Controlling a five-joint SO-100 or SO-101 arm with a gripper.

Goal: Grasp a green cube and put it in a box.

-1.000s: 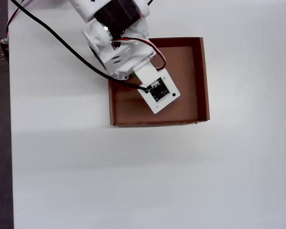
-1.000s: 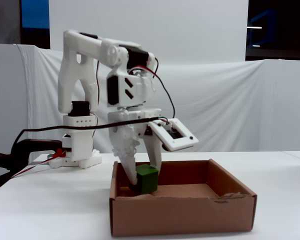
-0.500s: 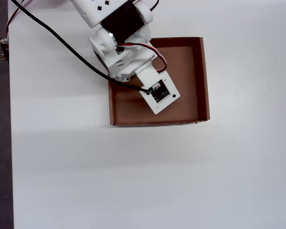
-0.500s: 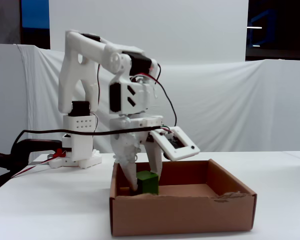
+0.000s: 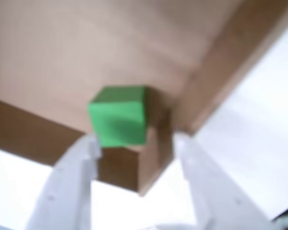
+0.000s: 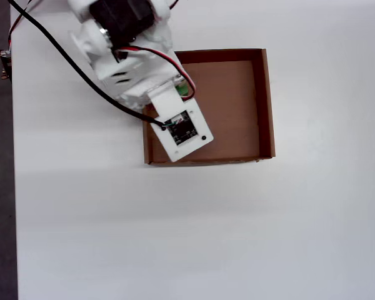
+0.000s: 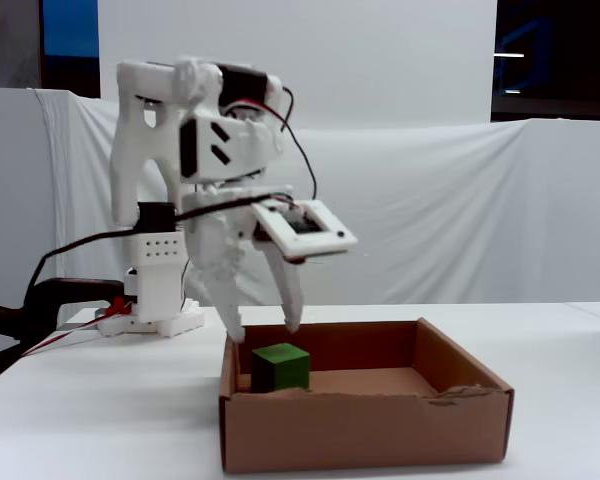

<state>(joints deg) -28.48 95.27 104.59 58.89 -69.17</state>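
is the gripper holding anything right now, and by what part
Nothing is held. The gripper hangs open above the green cube, which sits free on the floor of the box.

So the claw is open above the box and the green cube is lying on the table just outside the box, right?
Not quite. The gripper is open above the box, but the green cube sits inside the box, near a corner, as the fixed view and wrist view show.

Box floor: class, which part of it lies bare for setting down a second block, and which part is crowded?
The box floor is bare from its middle to the overhead view's right wall. The left corner is crowded: the green cube sits there under the open gripper.
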